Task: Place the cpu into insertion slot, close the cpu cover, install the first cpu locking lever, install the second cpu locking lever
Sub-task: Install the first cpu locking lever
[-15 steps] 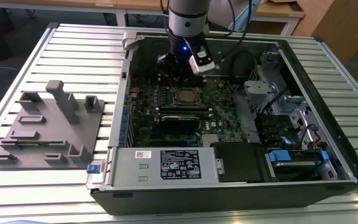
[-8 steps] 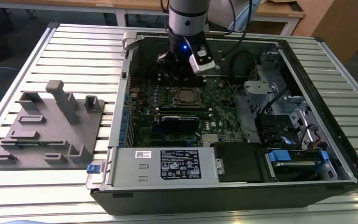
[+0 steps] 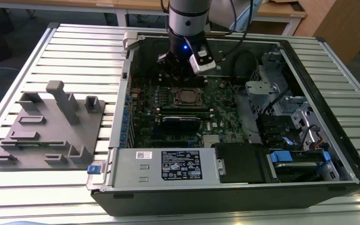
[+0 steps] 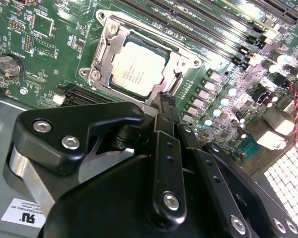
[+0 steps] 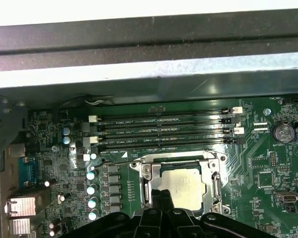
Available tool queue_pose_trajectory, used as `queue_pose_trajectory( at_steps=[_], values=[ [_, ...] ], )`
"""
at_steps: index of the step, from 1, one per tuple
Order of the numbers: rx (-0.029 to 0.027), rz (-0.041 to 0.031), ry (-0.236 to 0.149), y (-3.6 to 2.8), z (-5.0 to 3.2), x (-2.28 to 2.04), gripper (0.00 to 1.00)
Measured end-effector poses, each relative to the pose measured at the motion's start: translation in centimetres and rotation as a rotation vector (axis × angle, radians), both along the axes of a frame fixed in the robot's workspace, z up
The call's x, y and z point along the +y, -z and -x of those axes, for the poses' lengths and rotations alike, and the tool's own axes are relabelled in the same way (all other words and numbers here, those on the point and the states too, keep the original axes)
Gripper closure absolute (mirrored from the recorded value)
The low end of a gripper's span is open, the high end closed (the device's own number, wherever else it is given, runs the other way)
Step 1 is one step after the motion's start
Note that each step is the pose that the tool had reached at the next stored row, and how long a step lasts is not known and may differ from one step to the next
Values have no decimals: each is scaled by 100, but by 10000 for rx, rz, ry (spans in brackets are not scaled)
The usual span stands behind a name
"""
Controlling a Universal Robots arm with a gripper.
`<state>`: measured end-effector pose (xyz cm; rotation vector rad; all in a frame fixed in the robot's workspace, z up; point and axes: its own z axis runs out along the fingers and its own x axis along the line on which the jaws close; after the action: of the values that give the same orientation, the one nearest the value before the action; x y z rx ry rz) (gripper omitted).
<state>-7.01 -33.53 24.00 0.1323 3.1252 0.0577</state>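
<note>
The cpu (image 4: 139, 69) is seated in the insertion slot (image 4: 148, 41), framed by the cpu cover (image 4: 109, 44); the claw (image 4: 164, 99) is seen closed.

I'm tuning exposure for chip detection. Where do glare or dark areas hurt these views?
First wrist view: the band beyond the case is blown out white, and the cpu's top has a pale glare. Second wrist view: the cpu's top glares pale; the gripper is a dark mass. Exterior view: the board under the arm lies in shadow.
</note>
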Motion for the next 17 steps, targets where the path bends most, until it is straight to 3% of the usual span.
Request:
queue_pose_trajectory(
  at_steps=[4,5,17],
  values=[
    [-1,-1,1,0,42,0,90],
    [-1,-1,1,1,97,0,90],
    [-1,-1,1,-32,99,0,90]
  ],
)
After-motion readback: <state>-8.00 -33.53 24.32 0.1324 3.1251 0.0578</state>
